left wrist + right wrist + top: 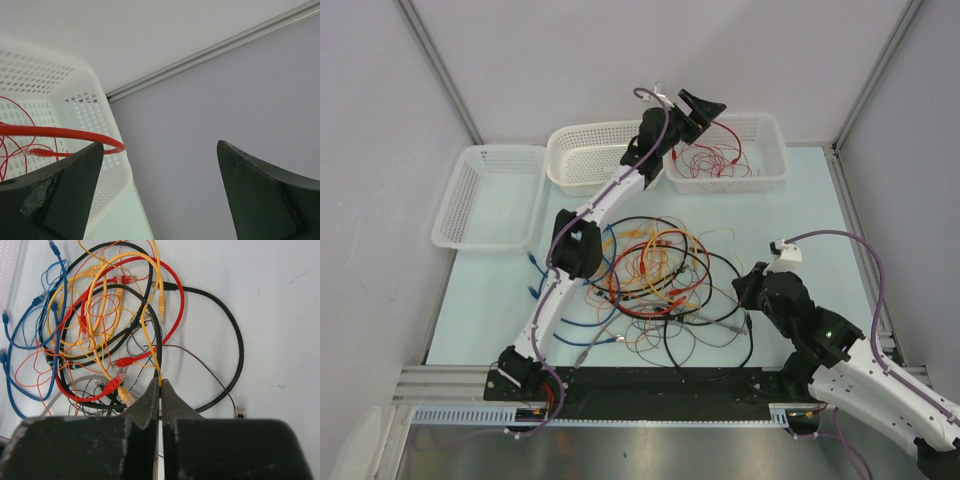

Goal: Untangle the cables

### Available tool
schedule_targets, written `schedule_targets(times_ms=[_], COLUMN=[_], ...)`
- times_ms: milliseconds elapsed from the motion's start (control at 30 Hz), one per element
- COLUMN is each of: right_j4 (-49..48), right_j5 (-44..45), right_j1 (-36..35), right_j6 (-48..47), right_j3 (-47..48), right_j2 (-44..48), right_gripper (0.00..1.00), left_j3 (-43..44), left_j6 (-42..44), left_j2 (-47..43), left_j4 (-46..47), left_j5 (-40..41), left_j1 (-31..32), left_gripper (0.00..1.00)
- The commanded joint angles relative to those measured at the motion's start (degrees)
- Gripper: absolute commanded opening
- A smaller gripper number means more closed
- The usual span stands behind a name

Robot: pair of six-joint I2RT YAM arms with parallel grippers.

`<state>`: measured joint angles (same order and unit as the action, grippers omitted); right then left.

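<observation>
The cables [660, 275] lie in a tangled pile at the table's middle: red, orange-yellow, blue, black and grey loops with small plug ends. My right gripper [745, 292] is at the pile's right edge and is shut on a thin yellow cable [154, 360], pinched at the fingertips [160, 382]. My left gripper [705, 108] is open and empty, held above the right basket [775, 135], which holds red cables [710, 155]. In the left wrist view a red cable [60, 132] lies in that basket [85, 105], behind the left finger [65, 195].
Three white mesh baskets stand along the back: a left one [490, 195], a middle one [585, 150] and the right one. Grey walls close in the back and sides. A thick black loop [235, 340] reaches furthest right. Blue cables [30, 330] spread at the pile's left.
</observation>
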<state>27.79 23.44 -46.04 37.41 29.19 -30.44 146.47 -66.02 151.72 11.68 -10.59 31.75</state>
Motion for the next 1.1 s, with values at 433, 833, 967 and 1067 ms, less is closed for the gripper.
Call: schedule_targets(times_ms=[433, 833, 967, 1067], right_j4=[3.06, -10.52, -21.88, -29.96], right_j5=[1.69, -1.82, -8.99, -17.18], right_j1=[2.8, 13.07, 22.29, 29.68], right_j6=[-1.28, -4.27, -0.33, 4.77], right_j3=[7.89, 17.57, 18.01, 20.37], right_j2=[-4.46, -13.5, -22.19, -33.08], right_gripper=[0.96, 0.99, 0.97, 0.81], left_j3=[-3.47, -6.2, -9.62, -11.38], left_j6=[3.19, 3.35, 3.35, 4.32], left_j2=[-8.46, -7.23, -9.51, -11.27], left_j4=[-9.12, -14.4, -13.88, -14.23], left_j5=[-1.97, -3.99, -5.23, -5.23], left_j1=[-0.11, -0.99, -0.9, -1.07], left_gripper=[1.0, 1.0, 1.0, 0.99])
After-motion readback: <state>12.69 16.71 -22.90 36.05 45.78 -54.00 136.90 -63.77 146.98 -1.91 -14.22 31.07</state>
